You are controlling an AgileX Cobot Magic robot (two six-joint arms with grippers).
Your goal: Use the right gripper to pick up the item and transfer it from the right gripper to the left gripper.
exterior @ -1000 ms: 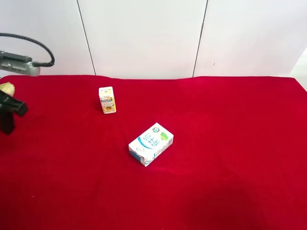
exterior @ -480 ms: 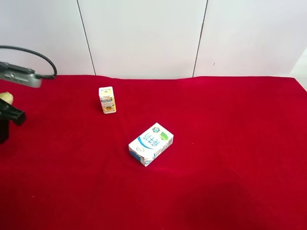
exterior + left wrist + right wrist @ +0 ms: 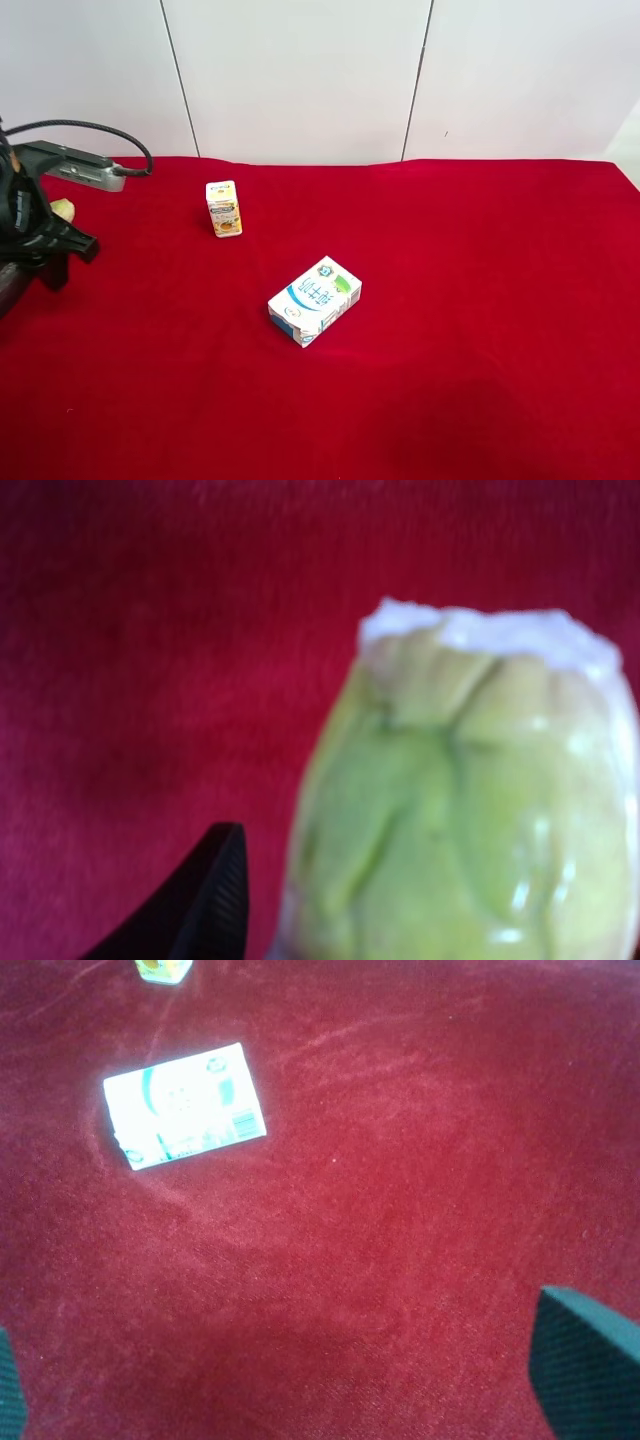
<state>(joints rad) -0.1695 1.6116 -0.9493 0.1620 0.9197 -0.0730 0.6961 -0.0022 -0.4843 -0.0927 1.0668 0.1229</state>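
Exterior high view: the red tabletop carries one white-and-blue carton near the middle and one small yellow juice carton farther back, well apart from each other. One arm is seen, at this view's left edge, with a grey-white module and a looping black cable. Its left end effector is seen with a pale stem tip of the eggplant showing just beside it; the purple body shows just below the end effector. No second arm is in this view.

Right wrist view: the right end effector is spread, with only two dark finger edges seen at the frame's sides and nothing between them. The carton and a corner of the juice carton are seen on the cloth.

Left wrist view: the frame is filled by the yellow-green stem end of the eggplant, close to one black finger. The left end effector is judged to be pinching the eggplant, though the contact itself is not shown.

The handover is judged done or nearly so. One eggplant, two cartons and two end effectors are counted.
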